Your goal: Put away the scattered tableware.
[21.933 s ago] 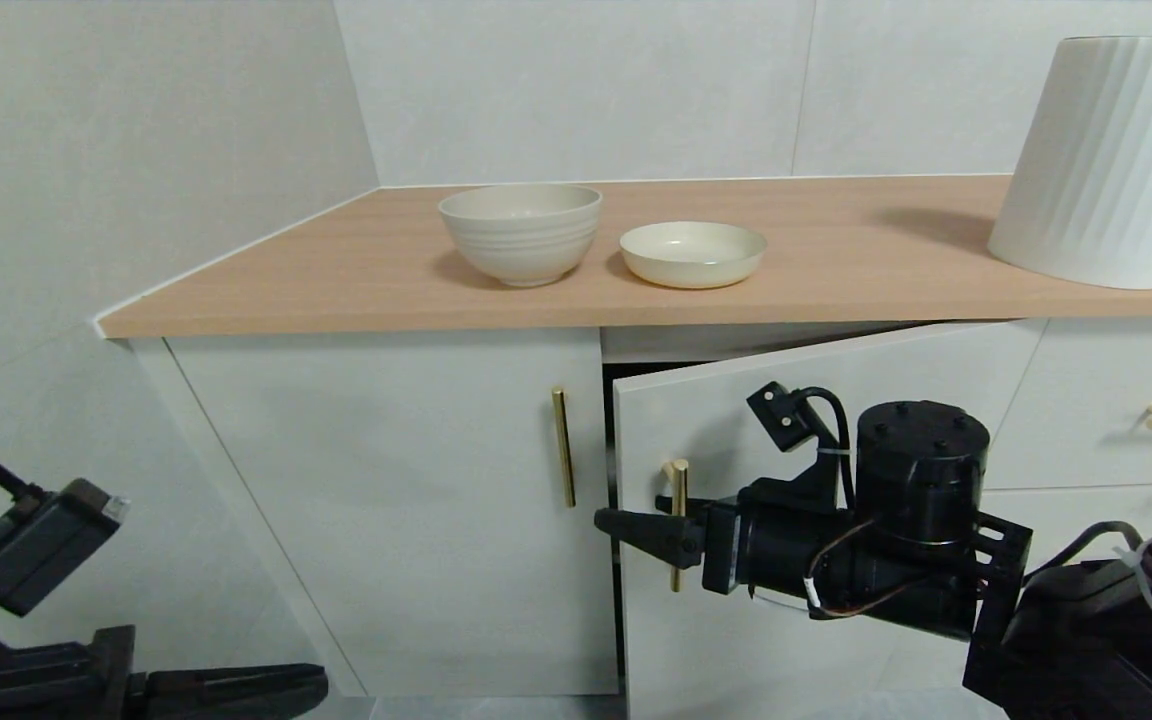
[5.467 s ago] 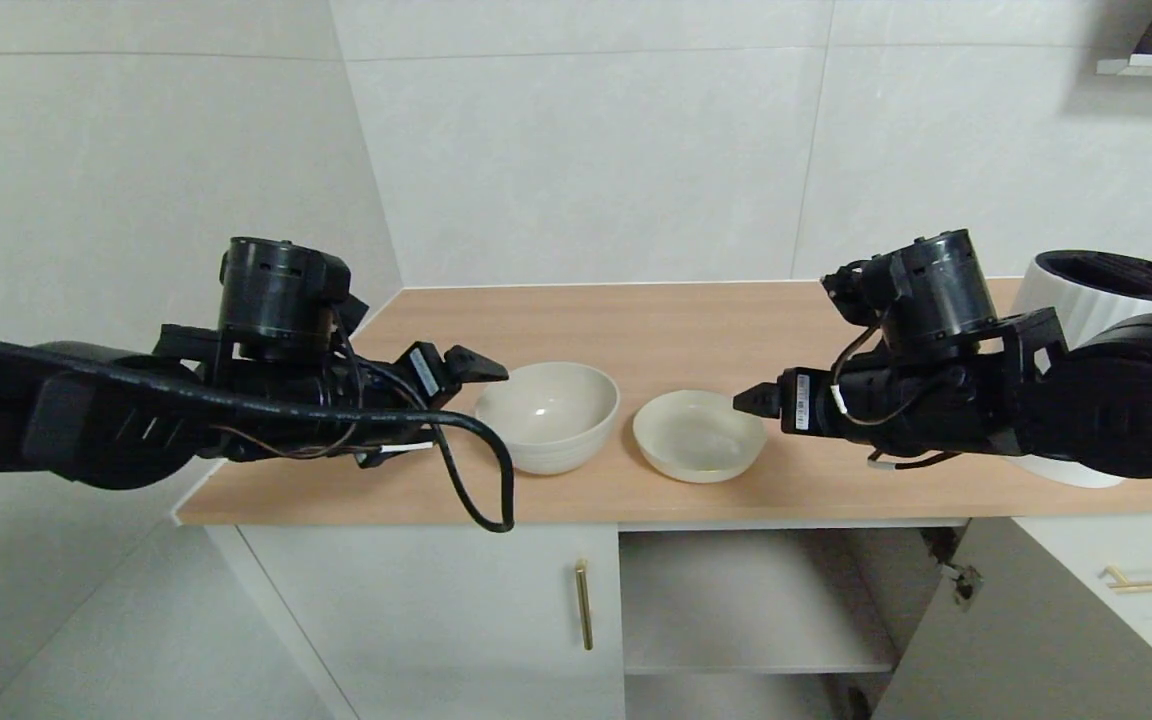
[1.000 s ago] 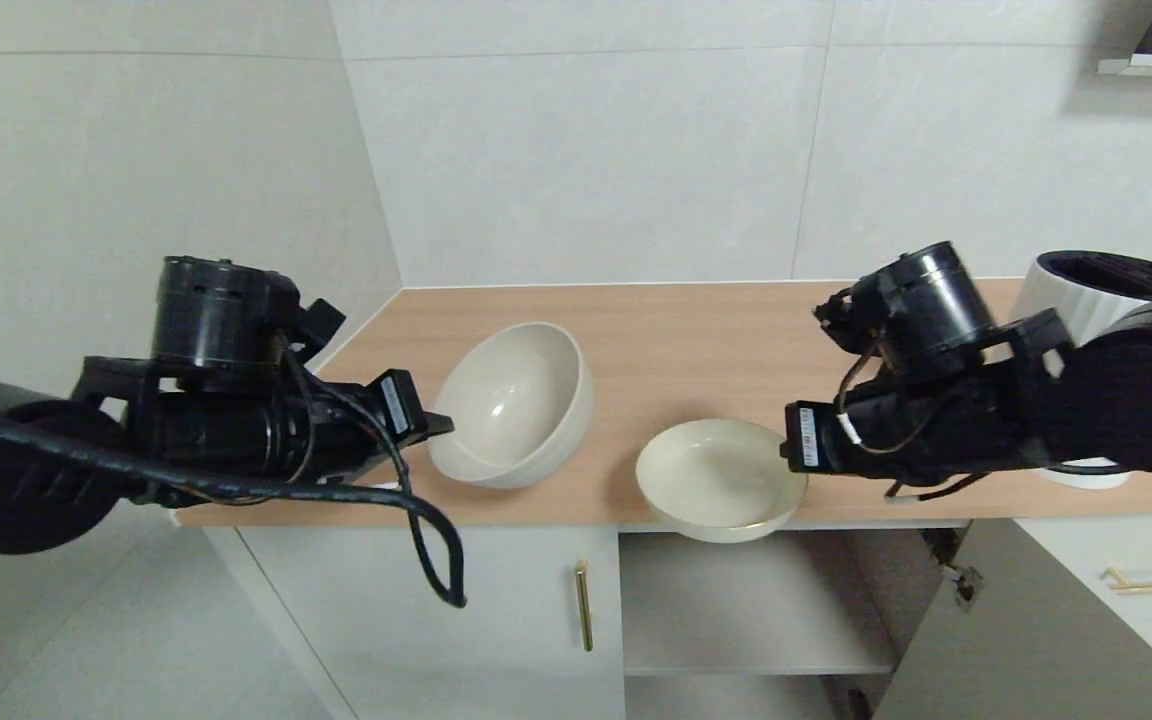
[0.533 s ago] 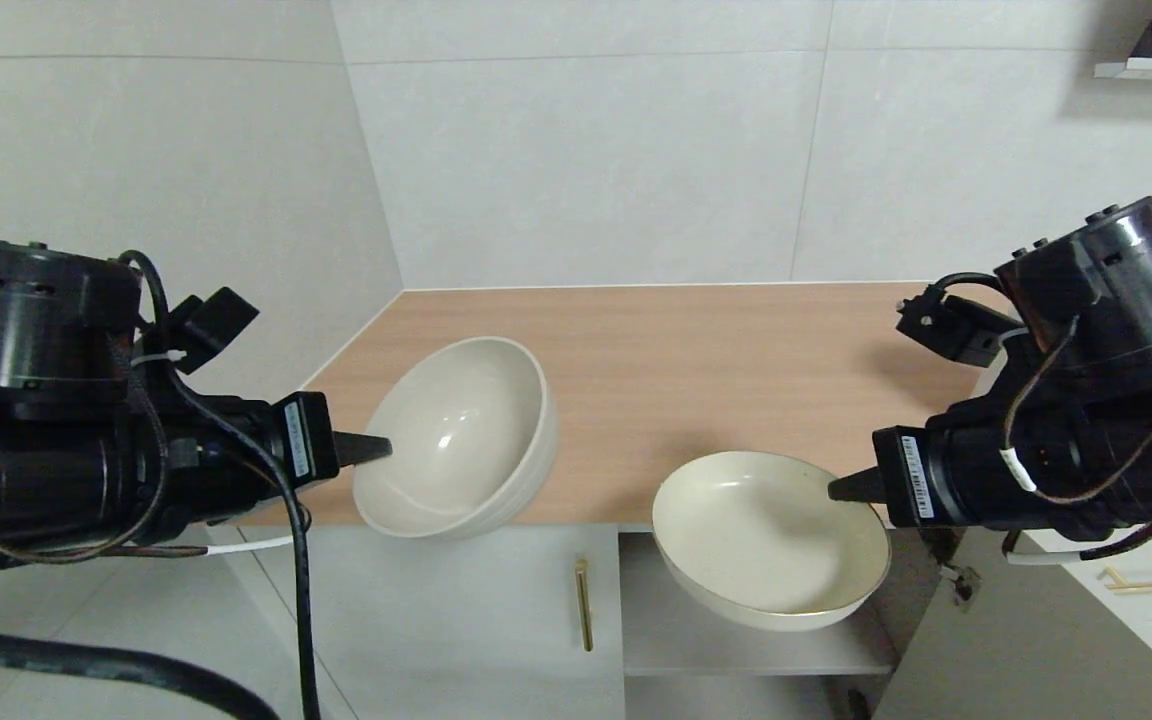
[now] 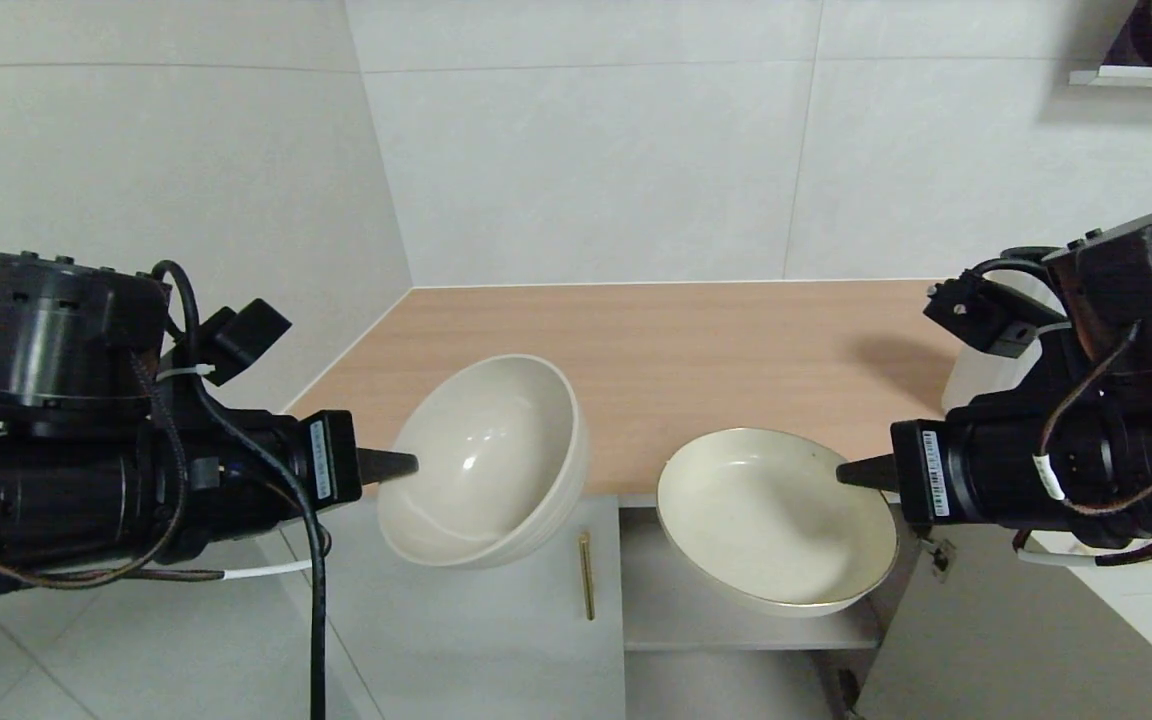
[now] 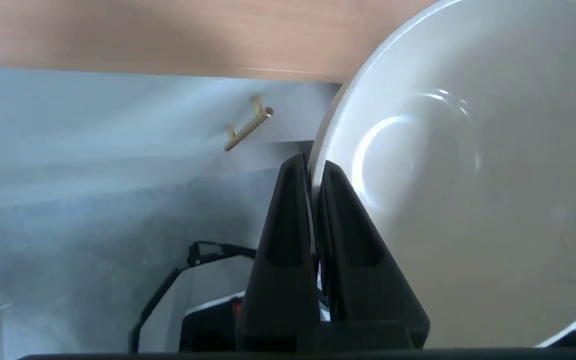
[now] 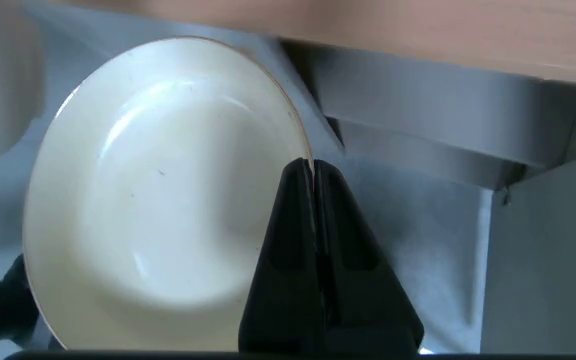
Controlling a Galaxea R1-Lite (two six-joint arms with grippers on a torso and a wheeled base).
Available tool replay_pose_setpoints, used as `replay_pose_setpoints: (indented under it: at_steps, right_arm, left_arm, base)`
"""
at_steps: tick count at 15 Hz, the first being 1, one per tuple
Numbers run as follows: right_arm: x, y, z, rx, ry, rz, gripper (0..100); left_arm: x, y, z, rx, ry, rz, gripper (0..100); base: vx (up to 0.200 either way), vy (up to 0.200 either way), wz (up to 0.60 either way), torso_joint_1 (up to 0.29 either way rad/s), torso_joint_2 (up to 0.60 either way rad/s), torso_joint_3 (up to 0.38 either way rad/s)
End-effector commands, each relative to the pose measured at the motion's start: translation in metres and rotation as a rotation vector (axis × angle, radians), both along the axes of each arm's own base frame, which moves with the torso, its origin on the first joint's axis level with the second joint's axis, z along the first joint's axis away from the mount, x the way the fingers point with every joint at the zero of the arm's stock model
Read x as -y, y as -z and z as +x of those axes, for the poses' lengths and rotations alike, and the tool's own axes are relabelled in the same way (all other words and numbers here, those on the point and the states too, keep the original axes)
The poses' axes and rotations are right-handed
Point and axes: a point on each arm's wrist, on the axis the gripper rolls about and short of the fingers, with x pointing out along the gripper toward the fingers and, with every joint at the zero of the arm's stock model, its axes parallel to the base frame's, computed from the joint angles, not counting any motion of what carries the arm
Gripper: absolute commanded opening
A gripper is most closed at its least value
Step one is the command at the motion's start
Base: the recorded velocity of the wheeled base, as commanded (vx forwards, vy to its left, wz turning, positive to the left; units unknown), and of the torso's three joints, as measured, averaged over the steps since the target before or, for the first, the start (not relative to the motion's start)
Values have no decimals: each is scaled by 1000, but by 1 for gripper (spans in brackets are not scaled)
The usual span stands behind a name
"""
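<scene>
My left gripper [image 5: 398,465] is shut on the rim of a deep cream bowl [image 5: 486,460], held tilted in the air in front of the counter edge. In the left wrist view the bowl [image 6: 468,170] has its rim pinched between the fingers [image 6: 290,210]. My right gripper [image 5: 856,472] is shut on the rim of a shallow cream dish [image 5: 771,520], held tilted in front of the open cabinet. The right wrist view has the dish [image 7: 158,190] clamped at its edge by the gripper [image 7: 313,190].
The wooden counter [image 5: 696,350] lies behind both dishes. Below it a cabinet stands open with a bare white shelf [image 5: 736,625] inside; its door [image 5: 996,640] is swung out to the right. The left door [image 5: 476,630] with a brass handle [image 5: 586,575] is closed.
Both arms have lifted the bowl and the dish off the counter and drawn them toward me, past the counter edge. The head camera has shifted slightly.
</scene>
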Motion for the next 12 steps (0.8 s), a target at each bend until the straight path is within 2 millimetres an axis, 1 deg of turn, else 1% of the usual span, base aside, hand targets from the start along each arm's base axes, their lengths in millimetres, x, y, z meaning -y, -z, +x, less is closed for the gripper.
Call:
replay_pose_setpoints:
  at_steps: [1, 4, 8, 12]
  right_arm:
    - [0, 1, 0, -2, 1, -2, 0]
    - [-1, 4, 1, -10, 1, -8, 0]
    - [-3, 9, 4, -26, 1, -20, 0]
    - [-5, 14, 7, -39, 3, -32, 0]
  left_arm:
    - [1, 3, 1, -10, 3, 4, 0]
    - [1, 1, 0, -6, 5, 3, 0]
    - [7, 6, -3, -24, 35, 10, 0]
    - [7, 7, -3, -24, 36, 10, 0]
  base:
    - [0, 0, 0, 0, 0, 0]
    - [0, 0, 0, 0, 0, 0]
    - [0, 0, 0, 0, 0, 0]
    - [0, 0, 0, 0, 0, 0]
